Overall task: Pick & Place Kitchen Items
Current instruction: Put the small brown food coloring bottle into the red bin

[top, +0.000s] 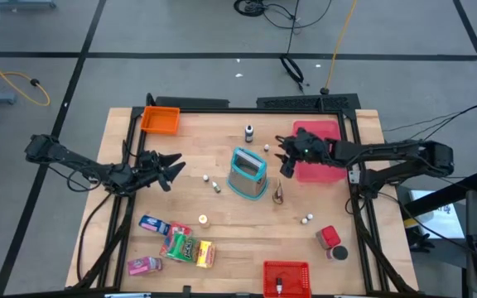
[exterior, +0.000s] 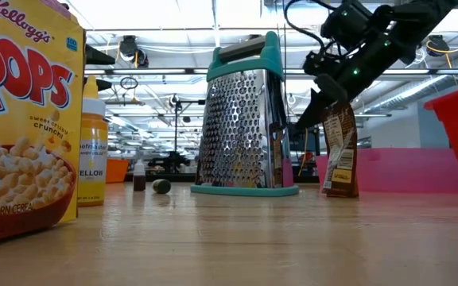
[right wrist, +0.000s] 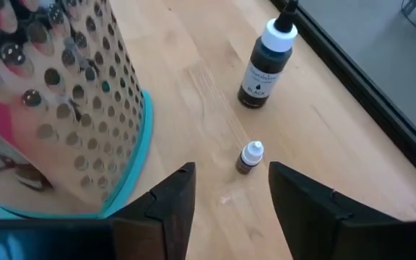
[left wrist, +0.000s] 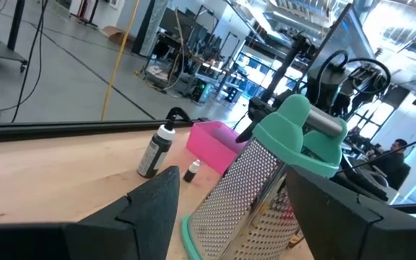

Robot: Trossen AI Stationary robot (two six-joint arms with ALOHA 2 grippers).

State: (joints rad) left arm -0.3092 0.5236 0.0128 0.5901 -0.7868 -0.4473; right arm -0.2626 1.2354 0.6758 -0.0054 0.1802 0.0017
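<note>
Kitchen items lie scattered on the wooden table [top: 222, 240]. A steel grater with teal trim [top: 248, 173] stands mid-table. Beyond it are a dark bottle with a white cap [right wrist: 266, 67] and a tiny white-capped bottle [right wrist: 250, 157]. My right gripper [right wrist: 231, 175] hangs open above the tiny bottle, by the pink tray [top: 330, 132], touching nothing. My left gripper [top: 171, 170] is open and level at mid-left, pointing at the grater [left wrist: 266, 180]. Snack packets [top: 176, 242] lie near left, and a red dark-lidded canister [top: 330, 240] lies near right.
An orange bin [top: 160, 121] stands far left and a red bin [top: 286, 277] at the near edge. A brown packet [exterior: 340, 151] stands beside the grater. Small loose bits [top: 211, 183] dot the middle. A cereal box [exterior: 22, 119] and a yellow bottle [exterior: 91, 151] are close to the low camera.
</note>
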